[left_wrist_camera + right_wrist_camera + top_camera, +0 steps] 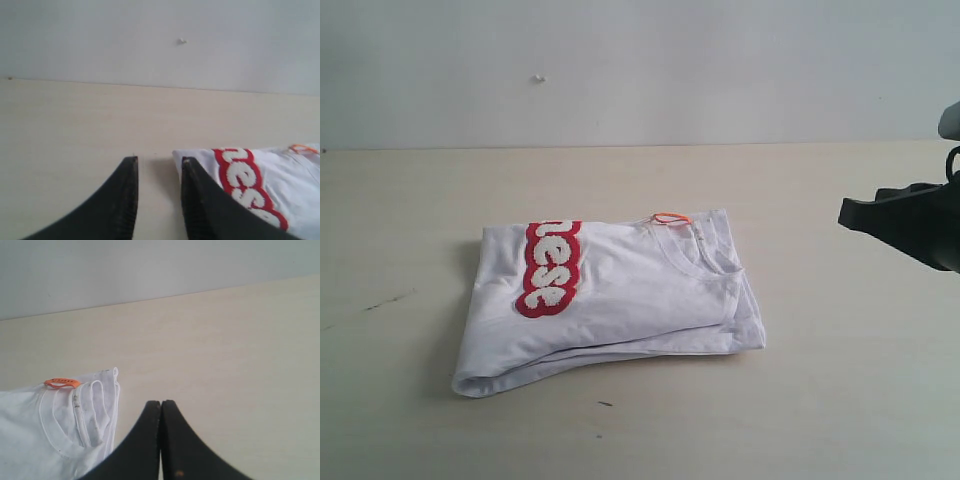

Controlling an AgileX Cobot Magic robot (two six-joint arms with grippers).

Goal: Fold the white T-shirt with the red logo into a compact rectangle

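Observation:
The white T-shirt [620,295] lies folded into a rough rectangle on the table's middle, its orange tag [671,217] and collar at the far right corner. Part of the red logo [549,267] shows on top near the left end. In the right wrist view the shirt [30,435] is off to one side of my right gripper [161,404], which is shut with nothing in it and hovers apart from the cloth; it shows at the exterior view's right edge [850,212]. My left gripper [158,161] stands open over bare table beside the shirt's logo end [245,185]; it is out of the exterior view.
The pale wooden table [410,220] runs back to a plain white wall [640,60]. A dark scuff mark [385,298] lies on the tabletop left of the shirt.

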